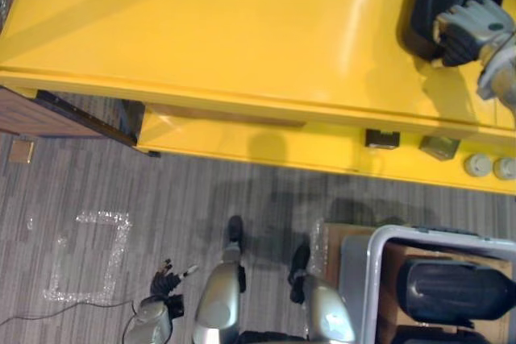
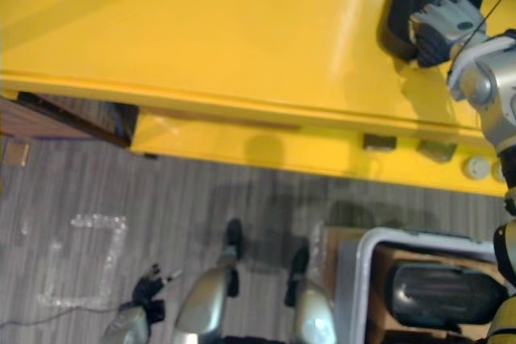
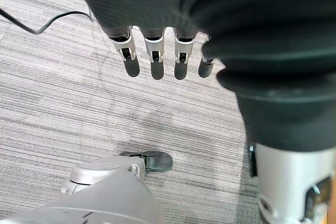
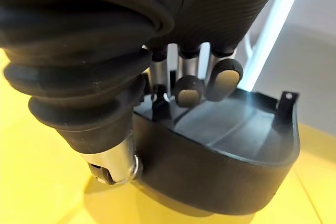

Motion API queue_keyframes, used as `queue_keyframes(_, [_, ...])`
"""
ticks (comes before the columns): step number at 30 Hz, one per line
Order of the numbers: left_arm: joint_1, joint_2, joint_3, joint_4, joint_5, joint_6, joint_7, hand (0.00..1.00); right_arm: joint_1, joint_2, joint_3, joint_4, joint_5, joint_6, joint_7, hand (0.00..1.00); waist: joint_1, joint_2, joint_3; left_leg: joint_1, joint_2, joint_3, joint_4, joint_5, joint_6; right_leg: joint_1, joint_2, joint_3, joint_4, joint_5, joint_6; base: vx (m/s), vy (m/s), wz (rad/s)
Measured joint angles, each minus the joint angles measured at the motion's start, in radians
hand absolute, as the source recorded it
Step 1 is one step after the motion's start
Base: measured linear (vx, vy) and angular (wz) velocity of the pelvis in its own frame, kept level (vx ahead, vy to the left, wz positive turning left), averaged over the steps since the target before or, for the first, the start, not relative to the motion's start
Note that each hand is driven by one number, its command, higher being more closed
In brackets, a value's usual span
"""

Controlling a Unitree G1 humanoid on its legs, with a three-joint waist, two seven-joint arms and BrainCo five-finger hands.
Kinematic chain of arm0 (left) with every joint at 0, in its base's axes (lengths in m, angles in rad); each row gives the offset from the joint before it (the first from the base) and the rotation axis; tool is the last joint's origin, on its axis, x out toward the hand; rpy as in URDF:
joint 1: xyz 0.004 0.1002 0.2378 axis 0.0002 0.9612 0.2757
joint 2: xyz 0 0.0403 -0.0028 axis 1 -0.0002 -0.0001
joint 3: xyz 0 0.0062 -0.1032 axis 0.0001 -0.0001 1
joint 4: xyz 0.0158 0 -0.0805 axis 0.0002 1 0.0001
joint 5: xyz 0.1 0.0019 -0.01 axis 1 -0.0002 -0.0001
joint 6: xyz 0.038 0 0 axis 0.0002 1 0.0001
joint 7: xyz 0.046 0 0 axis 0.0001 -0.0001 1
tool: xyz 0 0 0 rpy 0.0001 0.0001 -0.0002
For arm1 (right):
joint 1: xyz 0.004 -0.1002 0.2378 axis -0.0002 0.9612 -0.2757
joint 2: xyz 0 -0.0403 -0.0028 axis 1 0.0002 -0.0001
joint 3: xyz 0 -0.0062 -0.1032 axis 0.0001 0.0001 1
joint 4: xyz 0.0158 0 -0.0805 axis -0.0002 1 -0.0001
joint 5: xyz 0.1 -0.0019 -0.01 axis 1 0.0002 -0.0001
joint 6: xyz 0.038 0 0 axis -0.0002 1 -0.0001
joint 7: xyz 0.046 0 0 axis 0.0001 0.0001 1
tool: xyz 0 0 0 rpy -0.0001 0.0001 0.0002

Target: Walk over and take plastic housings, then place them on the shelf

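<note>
Mostly the yellow shelf (image 1: 201, 30) lies bare: its broad top runs wide and unoccupied away from the right hand (image 1: 472, 30), which sits near its far right end. The shelf's front edge crosses the head views as a long straight lip, with a lower yellow ledge (image 1: 242, 142) stepping out just beneath it. Small items (image 1: 439, 147) sit on that ledge toward its right end. Below the shelf, grey carpet floor (image 1: 161, 191) stretches open, marked by a pale tape square (image 1: 89, 255). A grey crate (image 1: 379, 247) stands on the floor below the shelf's right end, another dark housing (image 1: 451, 289) lying inside it.

The plastic housing (image 4: 226, 177) rests on the shelf top at that right end. It is black, matte and tub-shaped, with a thick rounded wall and a small tab on its rim. The right fingers (image 4: 226, 80) reach inside it, pinching the wall against the thumb outside. The left hand (image 1: 165, 283) hangs over the floor, its fingers (image 3: 157, 56) straight and holding nothing.
</note>
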Motion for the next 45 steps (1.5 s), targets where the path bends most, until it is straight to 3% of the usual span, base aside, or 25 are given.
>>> queue_keyframes(17, [0.001,0.002,0.0,0.0,0.0,-0.005,-0.002,0.0,0.004,-0.057,0.008,0.002,-0.023,-0.127,-0.174,1.0,0.0,-0.012,-0.003,-0.004,0.0,-0.014,0.0,0.0,0.0,0.013,0.002,-0.02,-0.017,0.001,0.001,0.0,0.0,0.02])
queue_keyframes(24, [0.001,0.012,0.0,0.0,-0.001,-0.005,-0.003,0.0,0.005,-0.082,0.018,0.002,-0.059,-0.189,-0.198,1.0,0.002,-0.014,-0.002,-0.01,-0.001,-0.015,0.0,0.0,0.0,0.01,0.002,-0.021,-0.018,0.002,0.002,0.0,0.0,0.0])
queue_keyframes(32, [0.001,0.04,0.001,0.0,0.0,-0.007,-0.01,0.0,0.017,-0.101,0.025,0.007,-0.06,-0.208,-0.201,1.0,0.002,-0.022,-0.001,-0.015,-0.001,-0.015,0.0,0.0,0.0,0.004,0.002,-0.021,-0.019,0.002,0.002,0.0,0.0,0.0])
queue_keyframes(37, [0.001,0.04,0.001,0.0,0.0,-0.008,-0.011,0.0,0.033,-0.101,0.025,0.008,-0.009,-0.177,-0.155,1.0,0.002,-0.022,-0.001,-0.015,-0.001,-0.015,0.0,0.0,0.0,0.004,0.002,-0.021,-0.019,0.002,0.002,0.0,0.0,0.0])
queue_keyframes(39, [0.001,0.04,0.001,0.0,0.0,-0.008,-0.011,0.0,0.037,-0.101,0.025,0.011,0.051,-0.131,-0.083,1.0,0.003,-0.022,-0.001,-0.015,-0.001,-0.015,0.0,0.0,0.0,0.005,0.002,-0.021,-0.018,0.003,0.002,0.0,0.0,0.0])
queue_keyframes(41, [0.001,0.04,0.001,0.0,-0.001,-0.008,-0.011,0.0,0.038,-0.101,0.025,0.02,0.171,-0.046,0.021,1.0,0.004,-0.022,-0.001,-0.014,-0.001,-0.015,0.0,0.0,0.0,0.005,0.001,-0.021,-0.018,0.003,0.001,0.0,0.0,0.0])
queue_keyframes(45, [0.001,0.039,0.0,0.0,0.0,-0.008,-0.011,0.0,0.04,-0.099,0.025,0.051,0.302,0.045,0.102,1.0,0.004,-0.022,-0.001,-0.006,-0.001,-0.012,0.0,0.0,0.0,0.01,0.001,-0.018,-0.018,0.003,0.001,0.0,0.0,-0.02])
